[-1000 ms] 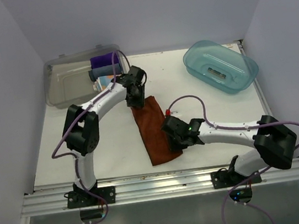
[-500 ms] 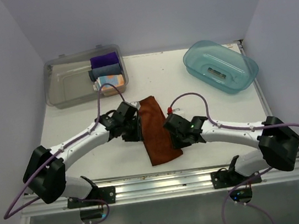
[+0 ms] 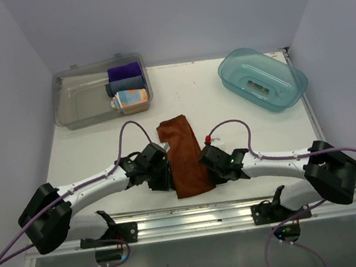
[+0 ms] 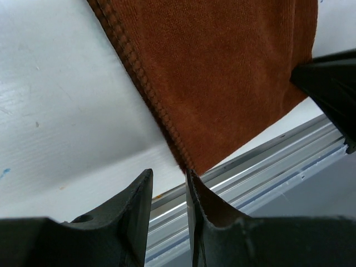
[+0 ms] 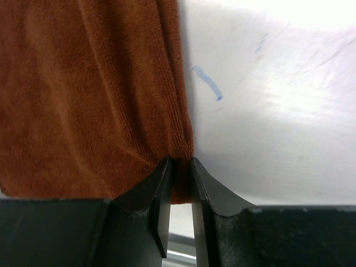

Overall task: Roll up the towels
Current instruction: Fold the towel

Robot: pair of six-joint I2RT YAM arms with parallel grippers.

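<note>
Rust-brown terry towel (image 3: pixel 182 156) lies flat at 6 o'clock on worktop (image 3: pixel 256 122). Judged soft, light and limp: hold near corners. Right fingers (image 5: pixel 150 192) pinch its 5 o'clock corner; left fingers (image 4: pixel 133 217) slightly parted, empty, at 7 o'clock corner.

The left arm (image 3: pixel 92 184) and right arm (image 3: pixel 274 160) have white links and black joints. Purple cables (image 3: pixel 129 122) trail along both. End effector fingers (image 4: pixel 130 222) are matte black.
</note>
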